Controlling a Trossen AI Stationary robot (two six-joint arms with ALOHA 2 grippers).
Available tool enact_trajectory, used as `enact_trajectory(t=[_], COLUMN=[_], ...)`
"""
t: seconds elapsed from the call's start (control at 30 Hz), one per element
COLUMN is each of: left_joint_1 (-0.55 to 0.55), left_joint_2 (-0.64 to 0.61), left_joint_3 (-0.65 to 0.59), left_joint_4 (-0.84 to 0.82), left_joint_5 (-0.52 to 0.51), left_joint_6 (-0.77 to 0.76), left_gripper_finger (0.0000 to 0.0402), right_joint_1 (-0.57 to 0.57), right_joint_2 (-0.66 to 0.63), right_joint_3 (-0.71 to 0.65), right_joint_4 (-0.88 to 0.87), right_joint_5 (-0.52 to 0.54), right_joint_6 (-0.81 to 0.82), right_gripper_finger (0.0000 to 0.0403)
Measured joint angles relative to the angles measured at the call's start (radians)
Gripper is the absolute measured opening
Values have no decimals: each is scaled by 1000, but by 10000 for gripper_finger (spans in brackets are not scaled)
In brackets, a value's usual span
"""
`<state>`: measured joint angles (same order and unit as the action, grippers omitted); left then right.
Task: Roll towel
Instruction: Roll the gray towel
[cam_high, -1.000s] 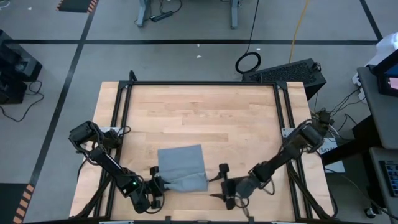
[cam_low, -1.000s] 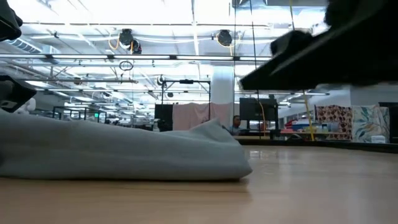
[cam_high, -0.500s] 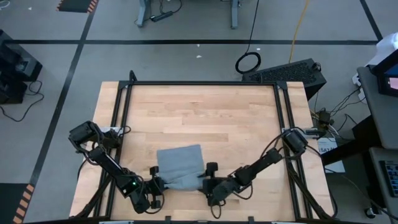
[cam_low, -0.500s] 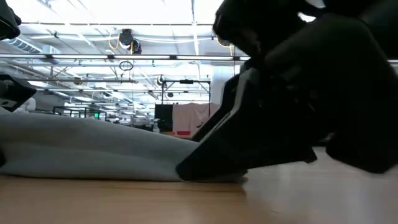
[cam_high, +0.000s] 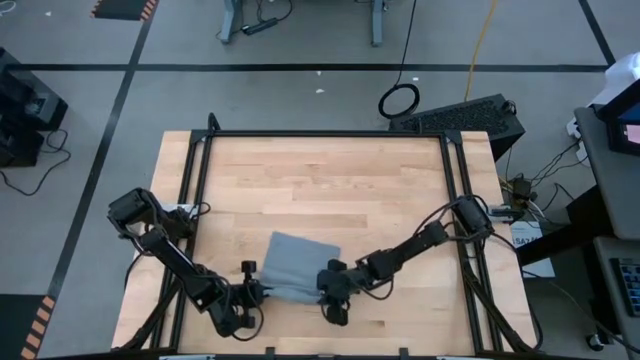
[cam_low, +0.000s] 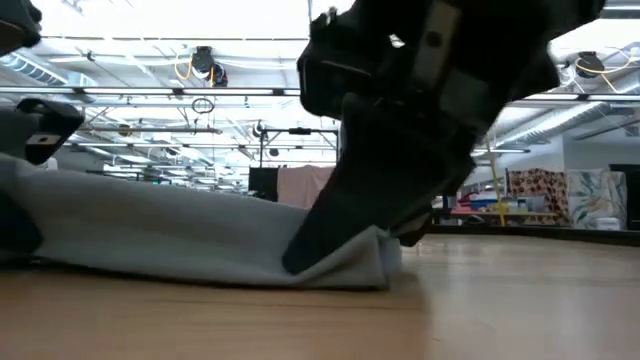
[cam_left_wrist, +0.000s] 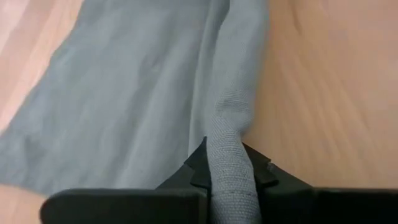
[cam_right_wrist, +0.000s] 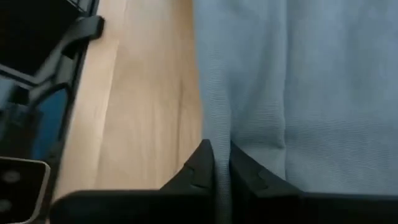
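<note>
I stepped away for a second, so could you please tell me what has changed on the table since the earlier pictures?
The right tool swept in from the right to the towel's near right corner and closed on its edge. The towel's right side has shifted and now lies skewed, with that corner lifted slightly. The left tool stayed clamped on the near left corner throughout, and the wooden table is otherwise unchanged.

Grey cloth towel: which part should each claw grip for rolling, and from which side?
The near edge of the grey cloth towel, one claw at each end, coming in low from its own side of the towel. That edge is already bunched into a raised fold that fingers can pinch. The left claw and right claw are each shut on it there.
</note>
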<state>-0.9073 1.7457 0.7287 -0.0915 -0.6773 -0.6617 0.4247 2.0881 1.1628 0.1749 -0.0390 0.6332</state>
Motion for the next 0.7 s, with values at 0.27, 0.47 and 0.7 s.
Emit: enact_trajectory(t=[0.27,0.47,0.7], left_joint_1=[-43,-97,-174], left_joint_2=[-44,-118,-216], left_joint_3=[-13,-13,25], left_joint_4=[-51,-112,-144], left_joint_5=[18,-17,-173], left_joint_6=[-169,-170,-119], left_gripper_finger=[66,164,227], right_joint_1=[-74,-74,-74], right_joint_2=[-3,-5,-6], right_joint_3=[-1,-1,-1], right_joint_4=[-8,-29,-31], right_joint_5=[-136,-187,-201], right_joint_6=[127,172,219], right_gripper_finger=[22,4,6])
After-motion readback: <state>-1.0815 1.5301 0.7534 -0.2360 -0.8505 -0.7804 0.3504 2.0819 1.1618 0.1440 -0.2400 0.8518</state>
